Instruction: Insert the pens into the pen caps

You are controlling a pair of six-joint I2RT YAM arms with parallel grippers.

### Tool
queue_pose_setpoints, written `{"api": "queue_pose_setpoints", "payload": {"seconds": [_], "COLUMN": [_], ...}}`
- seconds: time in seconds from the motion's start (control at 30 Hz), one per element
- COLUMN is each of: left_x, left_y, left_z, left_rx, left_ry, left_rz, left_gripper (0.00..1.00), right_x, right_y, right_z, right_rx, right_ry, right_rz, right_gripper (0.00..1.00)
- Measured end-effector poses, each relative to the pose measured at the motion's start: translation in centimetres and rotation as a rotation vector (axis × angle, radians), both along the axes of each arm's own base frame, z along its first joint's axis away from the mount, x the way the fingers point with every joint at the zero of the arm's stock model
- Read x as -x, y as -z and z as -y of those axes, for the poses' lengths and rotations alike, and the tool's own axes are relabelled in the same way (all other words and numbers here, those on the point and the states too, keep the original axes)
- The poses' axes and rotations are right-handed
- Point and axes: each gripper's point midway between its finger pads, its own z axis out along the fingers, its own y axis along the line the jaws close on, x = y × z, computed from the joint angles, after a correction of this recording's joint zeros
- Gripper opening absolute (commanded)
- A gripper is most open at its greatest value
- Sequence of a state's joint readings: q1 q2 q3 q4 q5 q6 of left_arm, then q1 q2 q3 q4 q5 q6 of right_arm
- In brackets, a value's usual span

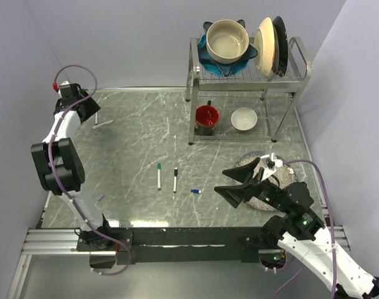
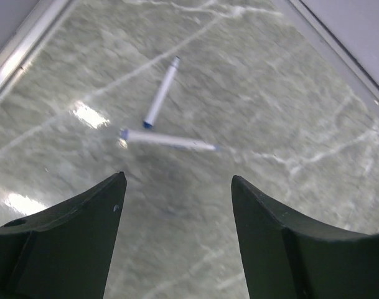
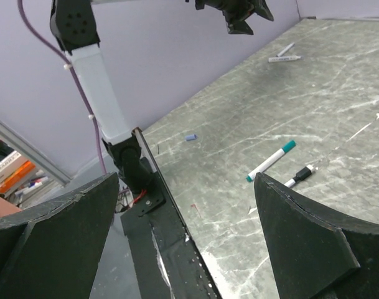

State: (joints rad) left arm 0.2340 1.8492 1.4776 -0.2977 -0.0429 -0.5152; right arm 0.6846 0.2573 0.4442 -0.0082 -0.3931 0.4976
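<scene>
Left gripper agape near corner pens

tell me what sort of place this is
Probably a robot lab bench dressed as a kitchen counter: marble-look table, dish rack with bowls and plates, bolted-down robot arms.

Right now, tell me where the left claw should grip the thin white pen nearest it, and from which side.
Take the thin white pen barrel at mid-length, straight down from above. It lies flat on the grey marbled table, and one end nearly meets the blue tip of the second white pen. It lies along the open left claw's closing line, so likely rotate the wrist.
</scene>
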Motion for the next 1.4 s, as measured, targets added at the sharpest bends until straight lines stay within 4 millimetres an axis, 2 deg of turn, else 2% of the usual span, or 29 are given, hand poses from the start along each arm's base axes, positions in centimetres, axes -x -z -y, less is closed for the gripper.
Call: {"api": "queue_pose_setpoints", "payload": {"seconds": [0.13, 0.43, 0.57, 0.7, 1.0, 1.13, 1.4], "left_x": [-1.1, -4.3, -4.5, -4.4, -4.3, -3.4, -2.2], "left_y": [1.8, 7.5, 9.3, 9.9, 10.0, 11.3, 11.4], "left_z": [-1.3, -1.2, -1.1, -1.1, -0.7, -0.6, 0.0], "left_rx": [-0.007, -0.025, -0.02, -0.02, -0.014, -0.013, -0.027], "left_ry": [0.019, 0.123, 0.141, 0.154, 0.176, 0.18, 0.198], "left_rz": [-0.013, -0.081, -0.111, -0.126, -0.126, -0.152, -0.164], "left_gripper": [0.74, 0.78, 0.78, 0.78, 0.78, 0.77, 0.72], "right_x": [-0.4, -1.1, -1.4, -1.5, -1.6, -1.4, -0.8], "right_y": [0.7, 1.9, 2.2, 2.3, 2.2, 1.9, 1.2], "right_z": [-0.2, -0.7, -0.8, -0.8, -0.8, -0.7, -0.3], "right_rx": [0.025, 0.072, 0.084, 0.087, 0.084, 0.076, 0.049], "right_ry": [0.002, 0.008, 0.012, 0.014, 0.017, 0.016, 0.016], "right_rz": [-0.008, -0.017, -0.027, -0.026, -0.025, -0.017, 0.002], "right_gripper": [0.97, 0.98, 0.98, 0.98, 0.98, 0.98, 0.98]}}
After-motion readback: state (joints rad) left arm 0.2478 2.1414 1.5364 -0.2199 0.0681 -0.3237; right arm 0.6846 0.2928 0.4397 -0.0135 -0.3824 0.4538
